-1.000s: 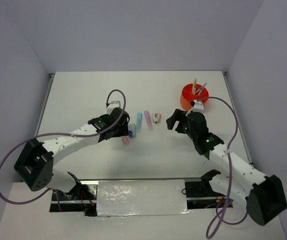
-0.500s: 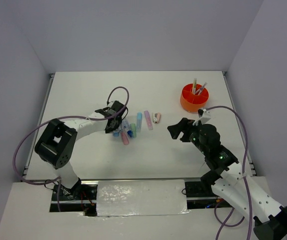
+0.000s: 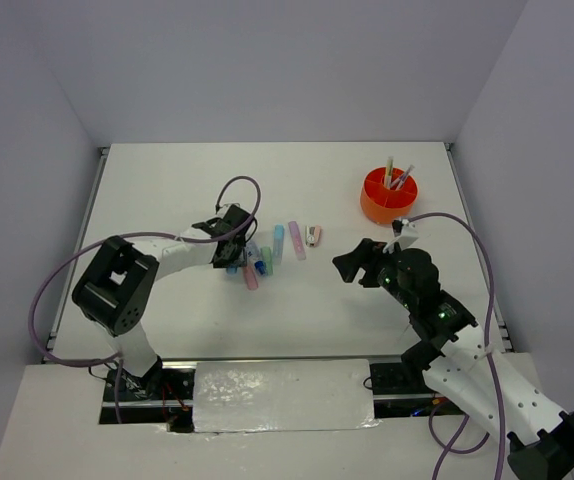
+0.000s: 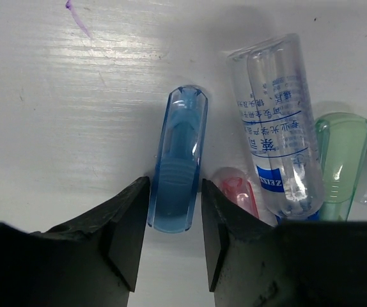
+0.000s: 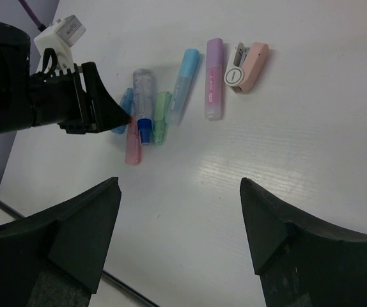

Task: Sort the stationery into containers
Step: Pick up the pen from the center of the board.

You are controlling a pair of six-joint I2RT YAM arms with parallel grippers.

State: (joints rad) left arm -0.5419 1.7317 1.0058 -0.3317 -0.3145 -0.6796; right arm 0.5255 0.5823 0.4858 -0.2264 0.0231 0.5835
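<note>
My left gripper (image 3: 234,256) is down at the left end of a row of stationery. Its jaws are closing around a translucent blue marker (image 4: 178,166) that lies on the table. Beside it lie a pink marker (image 4: 238,192), a clear tube with a blue cap (image 4: 276,128) and a green marker (image 4: 340,160). Further right are a light blue marker (image 5: 183,83), a purple marker (image 5: 213,77) and a small pink stapler-like piece (image 5: 247,64). The orange pot (image 3: 388,196) stands at the back right with pens (image 3: 397,175) in it. My right gripper (image 5: 180,185) is open, empty, above bare table.
White walls close the table on three sides. The left arm's purple cable (image 3: 242,190) loops above the row of stationery. The right arm (image 3: 437,310) stretches across the near right of the table.
My left gripper has shifted left and come down over the blue marker at the row's end. My right gripper has shifted a little toward the near side.
</note>
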